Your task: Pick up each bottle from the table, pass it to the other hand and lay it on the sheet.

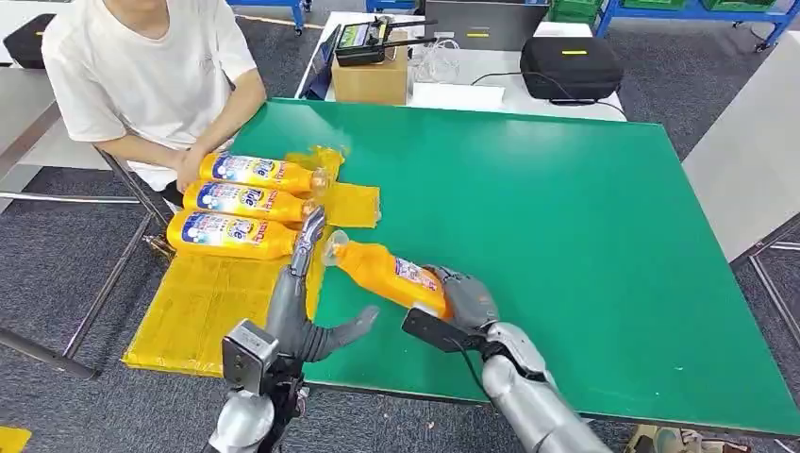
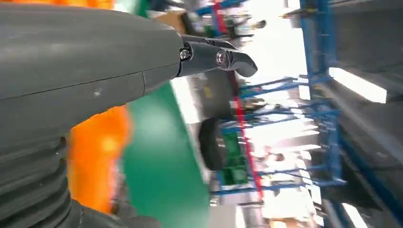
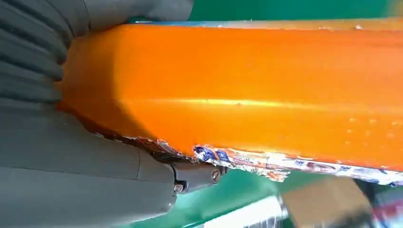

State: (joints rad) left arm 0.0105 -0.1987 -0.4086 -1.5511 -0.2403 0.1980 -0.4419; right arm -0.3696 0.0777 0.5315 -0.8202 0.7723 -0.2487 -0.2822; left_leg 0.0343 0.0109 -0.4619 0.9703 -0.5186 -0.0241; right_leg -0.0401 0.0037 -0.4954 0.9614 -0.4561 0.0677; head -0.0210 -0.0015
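Green worktop (image 1: 566,217) carried the yellow sheet (image 1: 203,302) with three bottles already laid, while the right hand (image 1: 464,300) gripped a fourth bottle (image 1: 387,272) by its base, neck toward the spread, empty left hand (image 1: 307,307), seemingly for handover.

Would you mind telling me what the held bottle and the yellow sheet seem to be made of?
Bottle in the right hand: probably glossy orange plastic, with a light streak along its side and a torn printed label. Sheet: likely thin yellow plastic film, crinkled and slightly shiny, though that is uncertain.
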